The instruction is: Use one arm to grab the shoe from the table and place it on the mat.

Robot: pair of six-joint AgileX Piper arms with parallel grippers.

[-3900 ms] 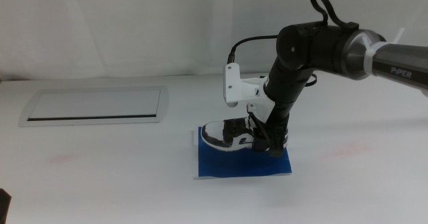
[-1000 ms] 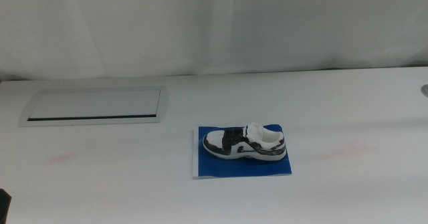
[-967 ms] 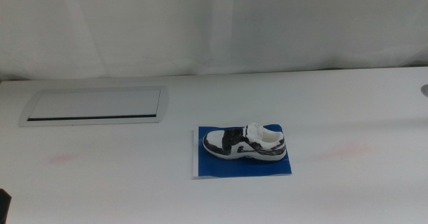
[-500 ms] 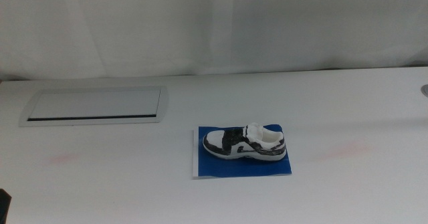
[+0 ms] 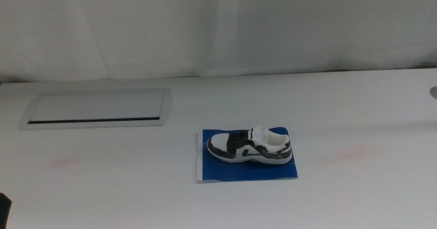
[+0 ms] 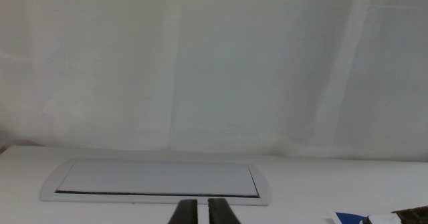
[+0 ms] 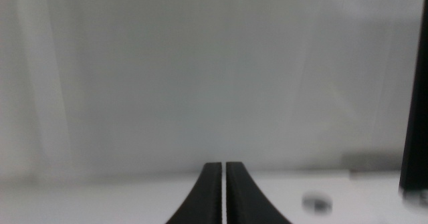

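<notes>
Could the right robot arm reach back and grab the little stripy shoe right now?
Probably yes. The small white sneaker with black stripes sits alone on the thin deep-blue rectangular mat, with nothing over or beside it. The right gripper is pulled away, fingers together, so it must open first.

Arm gone, shoe left on the mat

You no longer see the right arm over the mat [image 5: 247,163] in the middle view: it is out of that picture, and the right gripper [image 7: 223,197], jaws pressed together, faces the pale backdrop. The shoe [image 5: 248,145] now lies free on its sole on the blue, with nothing gripping its heel end.
</notes>
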